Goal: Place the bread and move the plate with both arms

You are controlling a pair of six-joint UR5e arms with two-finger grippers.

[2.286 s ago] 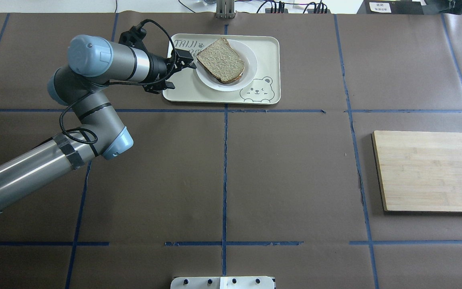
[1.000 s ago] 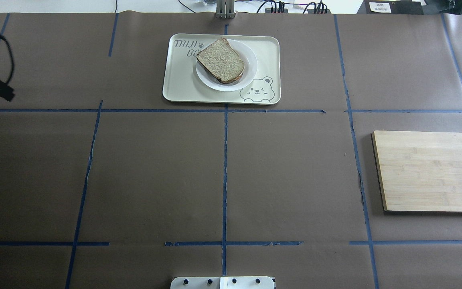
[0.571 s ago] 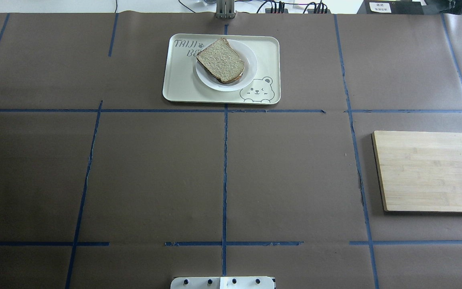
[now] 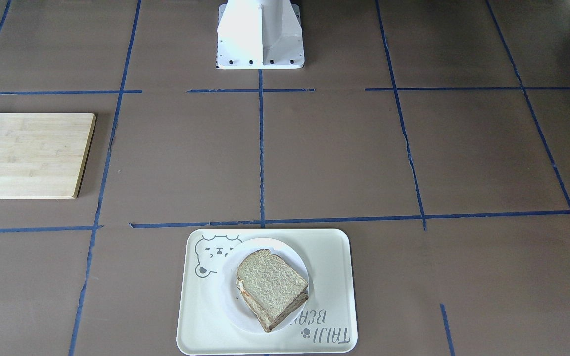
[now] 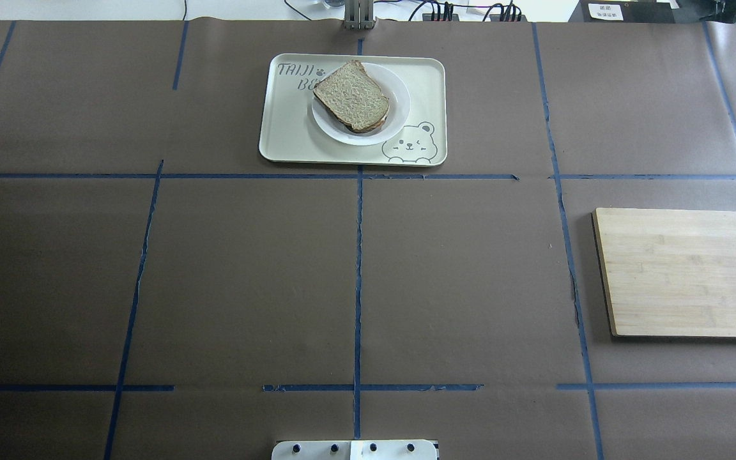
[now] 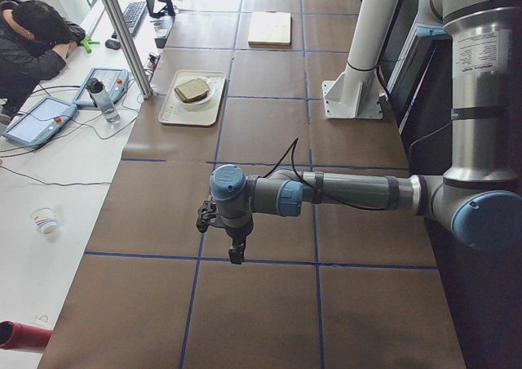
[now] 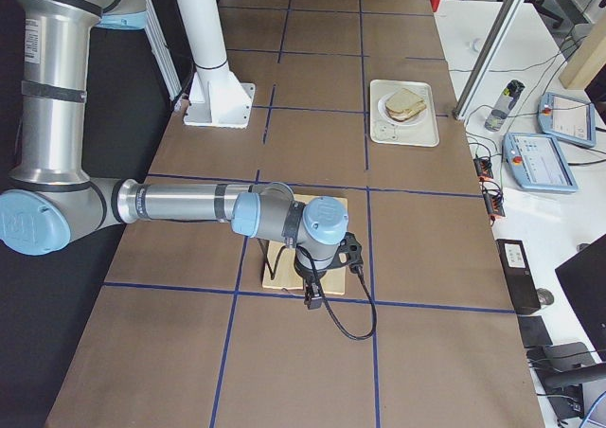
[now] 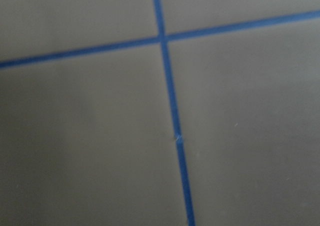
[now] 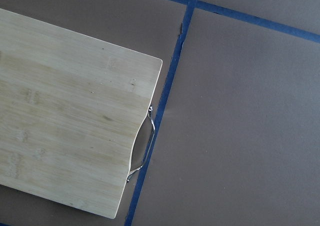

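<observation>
The bread [image 5: 351, 96] lies on the white plate [image 5: 400, 105], on top of another slice, on the cream bear tray [image 5: 285, 131] at the table's far middle. It also shows in the front-facing view [image 4: 271, 286] with the plate [image 4: 230, 296]. Neither gripper shows in the overhead view. In the left side view my left gripper [image 6: 235, 255] hangs over bare table, far from the tray. In the right side view my right gripper [image 7: 311, 298] hangs at the edge of the wooden cutting board [image 7: 284, 258]. Both are open.
The cutting board [image 5: 687, 271] lies on the table's right side; its metal handle [image 9: 145, 146] shows in the right wrist view. The white pedestal base [image 4: 260, 34] stands at the robot's edge. An operator [image 6: 33, 38] sits beyond the far edge.
My left arm has drawn back from beside the plate, gone left and left the overhead view. The bread, plate and tray have not moved.
</observation>
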